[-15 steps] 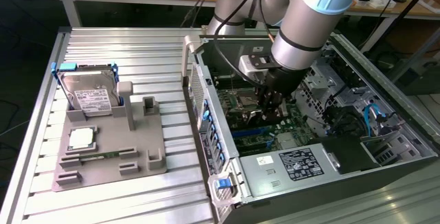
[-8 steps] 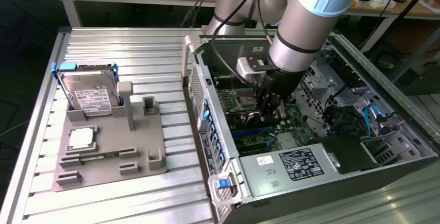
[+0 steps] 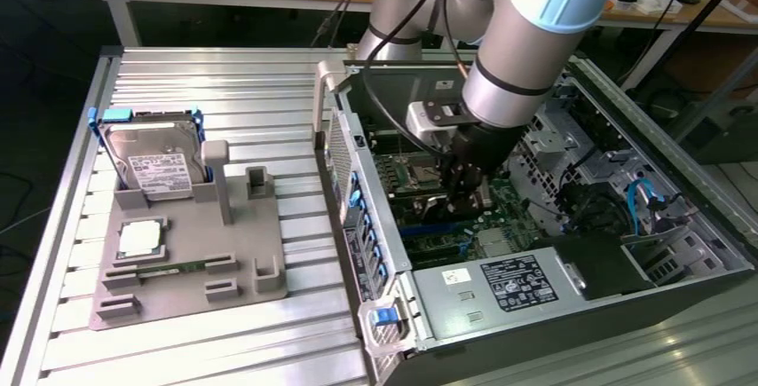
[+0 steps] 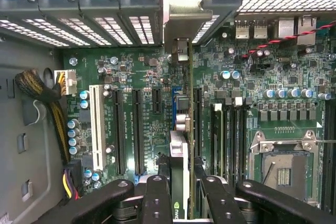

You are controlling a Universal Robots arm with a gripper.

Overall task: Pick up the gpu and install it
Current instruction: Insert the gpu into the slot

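My gripper (image 3: 466,189) is down inside the open computer case (image 3: 663,253), over the green motherboard (image 4: 131,66). In the wrist view its black fingers (image 4: 157,187) are shut on the gpu (image 4: 180,150), a thin card seen edge-on between them. The card runs along the expansion slots towards the case's rear wall, and its silvery bracket (image 4: 181,19) stands at the rear slot openings. I cannot tell whether the card's edge sits in a slot. In the exterior view the arm hides most of the card.
A grey fixture (image 3: 237,288) on the slatted table holds a hard drive (image 3: 154,162), a small green memory stick (image 3: 177,268) and a square chip (image 3: 142,238). In the case lie the power supply (image 3: 503,284), the processor socket (image 4: 283,166), a white slot (image 4: 96,124) and cable bundles (image 4: 39,90).
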